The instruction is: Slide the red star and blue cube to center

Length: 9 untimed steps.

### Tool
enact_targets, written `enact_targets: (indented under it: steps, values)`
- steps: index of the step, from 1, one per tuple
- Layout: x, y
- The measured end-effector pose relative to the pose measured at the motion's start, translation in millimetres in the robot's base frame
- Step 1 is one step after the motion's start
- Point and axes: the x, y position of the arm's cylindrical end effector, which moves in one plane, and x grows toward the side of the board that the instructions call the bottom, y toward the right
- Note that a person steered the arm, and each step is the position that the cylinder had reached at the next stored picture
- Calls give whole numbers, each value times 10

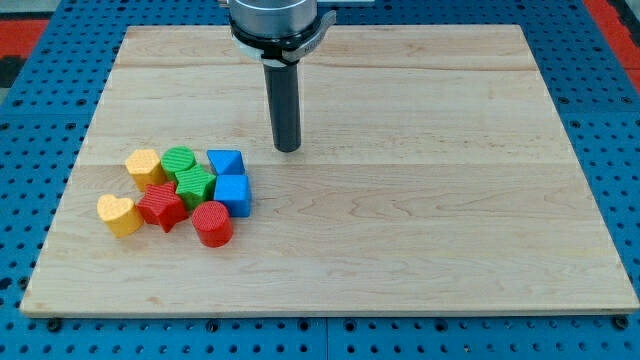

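The red star (161, 207) lies in a tight cluster of blocks at the board's lower left. The blue cube (233, 193) sits at the cluster's right edge, just below a second blue block (225, 161). My tip (288, 149) rests on the board above and to the right of the cluster, a short gap to the right of the upper blue block and touching no block.
The cluster also holds a green cylinder (179, 159), a green star (195, 184), a red cylinder (212, 223), a yellow block (144, 165) and a yellow heart (119, 214). The wooden board (420, 230) lies on a blue pegboard surface.
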Motion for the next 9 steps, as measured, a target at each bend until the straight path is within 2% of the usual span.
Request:
enact_targets:
  steps: [3, 4, 6, 7, 8, 9]
  values:
    - [-7, -102]
    - [-139, -110]
    - [-517, -1749]
    - [-41, -2429]
    - [593, -2491]
    - [976, -2471]
